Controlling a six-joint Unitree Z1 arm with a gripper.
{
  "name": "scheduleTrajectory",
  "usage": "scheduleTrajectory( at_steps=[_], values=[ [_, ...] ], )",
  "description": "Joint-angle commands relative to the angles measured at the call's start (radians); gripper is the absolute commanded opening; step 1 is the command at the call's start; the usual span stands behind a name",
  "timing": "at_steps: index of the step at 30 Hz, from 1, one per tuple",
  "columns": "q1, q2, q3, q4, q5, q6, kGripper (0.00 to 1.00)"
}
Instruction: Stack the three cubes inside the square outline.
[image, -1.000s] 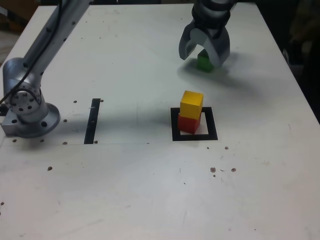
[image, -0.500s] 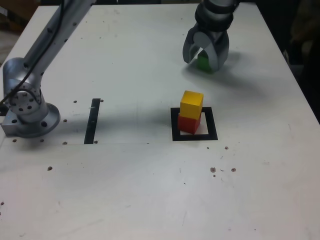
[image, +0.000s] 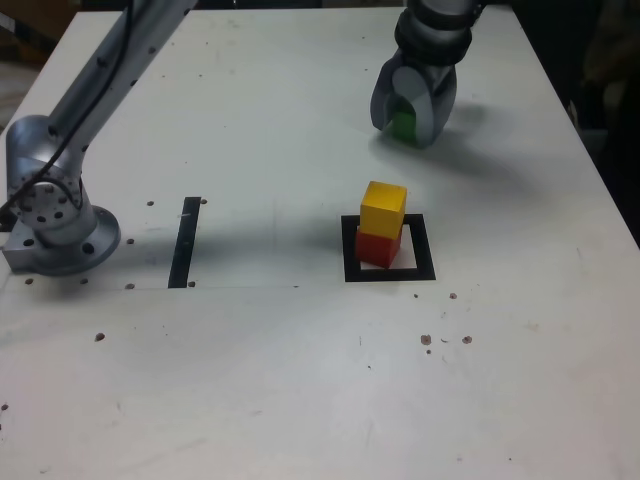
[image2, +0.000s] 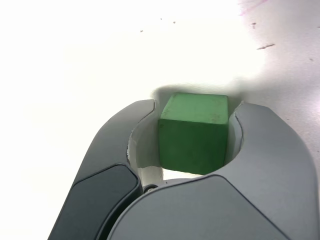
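Observation:
At the far side of the table, the green cube (image: 403, 124) (image2: 194, 132) rests on the white surface. My gripper (image: 407, 128) (image2: 197, 107) is shut on it, one grey jaw pressing each side. The yellow cube (image: 384, 206) sits on top of the red cube (image: 376, 247), and that pair stands inside the square outline (image: 390, 273), toward its left part in the exterior view. The green cube lies well beyond the stack and a little to the exterior view's right of it.
A narrow black strip (image: 185, 242) lies flat at the exterior view's left of the outline. The arm's base (image: 55, 220) stands at the far left edge. Small dark specks (image: 445, 340) dot the table in front of the outline.
The jaws have come together from wide open around the green cube to pressing on its sides. The stack has not moved.

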Motion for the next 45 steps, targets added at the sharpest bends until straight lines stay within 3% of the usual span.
scheduleTrajectory(
  at_steps=[1,7,12,19,24,32,45],
  values=[
    [-0.004,-0.004,-0.006,0.001,0.001,-0.005,0.15],
    [-0.022,-0.048,-0.021,0.051,-0.005,-0.047,0.08],
    [-0.056,-0.133,-0.035,0.130,-0.037,-0.120,0.06],
    [-0.169,-0.301,-0.005,0.251,-0.047,-0.272,0.06],
    [-0.255,-0.370,0.040,0.287,-0.058,-0.360,0.06],
    [-0.369,-0.401,0.136,0.292,-0.082,-0.506,0.06],
    [-0.506,-0.363,0.187,0.280,-0.138,-0.837,0.07]
  ],
)
